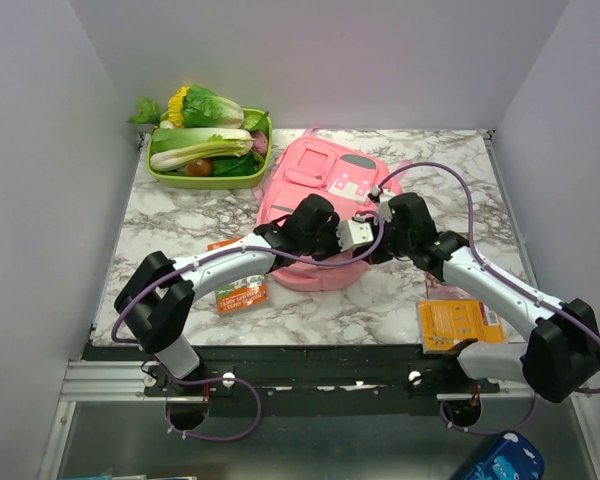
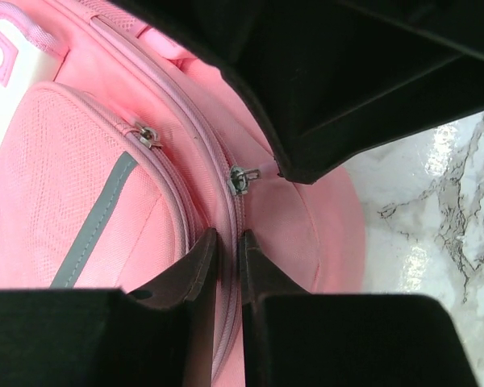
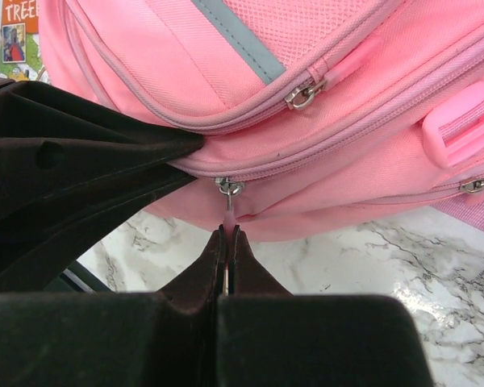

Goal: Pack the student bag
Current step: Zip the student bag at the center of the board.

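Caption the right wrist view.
Right gripper pinching the pink zipper pull of the student bag, lying on the marble table.

The left gripper (image 2: 227, 236) pinches the zip seam of the pink backpack (image 2: 73, 161) between nearly closed fingers. Just ahead, the right gripper (image 2: 284, 165) meets a zip pull (image 2: 254, 173). The marble table (image 2: 436, 242) lies to the right.

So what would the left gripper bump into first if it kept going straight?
The student bag: the left gripper seems to pinch its zip seam, so pink fabric comes first; the zip slider lies just beyond.
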Tool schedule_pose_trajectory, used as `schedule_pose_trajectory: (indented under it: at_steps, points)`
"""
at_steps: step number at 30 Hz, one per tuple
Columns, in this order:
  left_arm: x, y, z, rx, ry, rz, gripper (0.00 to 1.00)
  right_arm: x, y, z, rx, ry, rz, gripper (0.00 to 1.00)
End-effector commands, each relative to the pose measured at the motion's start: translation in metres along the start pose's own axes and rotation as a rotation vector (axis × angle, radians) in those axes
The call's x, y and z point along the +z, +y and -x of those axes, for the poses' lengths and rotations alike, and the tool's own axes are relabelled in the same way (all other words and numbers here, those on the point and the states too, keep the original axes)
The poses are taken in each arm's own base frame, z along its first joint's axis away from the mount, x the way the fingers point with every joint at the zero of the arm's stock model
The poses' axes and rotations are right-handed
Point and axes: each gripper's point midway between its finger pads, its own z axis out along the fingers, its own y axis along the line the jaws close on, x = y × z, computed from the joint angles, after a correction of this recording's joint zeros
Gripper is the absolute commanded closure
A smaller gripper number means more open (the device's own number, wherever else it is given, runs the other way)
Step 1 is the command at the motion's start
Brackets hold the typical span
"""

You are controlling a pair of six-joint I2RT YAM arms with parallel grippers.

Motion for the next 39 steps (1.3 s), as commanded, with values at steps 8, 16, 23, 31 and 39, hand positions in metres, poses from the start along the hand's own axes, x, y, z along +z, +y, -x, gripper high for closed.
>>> schedule_pose_trajectory:
  at_steps: [8, 16, 23, 31, 39]
  points:
    - [-0.008, 0.007, 0.006, -0.004, 0.008, 0.033, 0.82, 0.008, -0.054, 0.012, 0.064, -0.027, -0.227, 0.99]
    - [-0.012, 0.005, 0.011, -0.026, 0.004, 0.017, 0.87, 0.012, -0.075, 0.036, 0.111, -0.079, -0.327, 0.99]
    - [-0.016, -0.001, 0.019, -0.048, -0.007, -0.024, 0.89, 0.025, -0.089, 0.05, 0.126, -0.081, -0.386, 0.99]
    - [-0.017, 0.009, 0.02, -0.089, -0.005, 0.002, 0.92, -0.001, -0.082, 0.058, 0.055, -0.215, -0.354, 0.49]
    - [-0.052, 0.057, 0.093, -0.151, -0.097, 0.071, 0.99, -0.037, -0.089, 0.048, 0.037, -0.356, -0.378, 0.36]
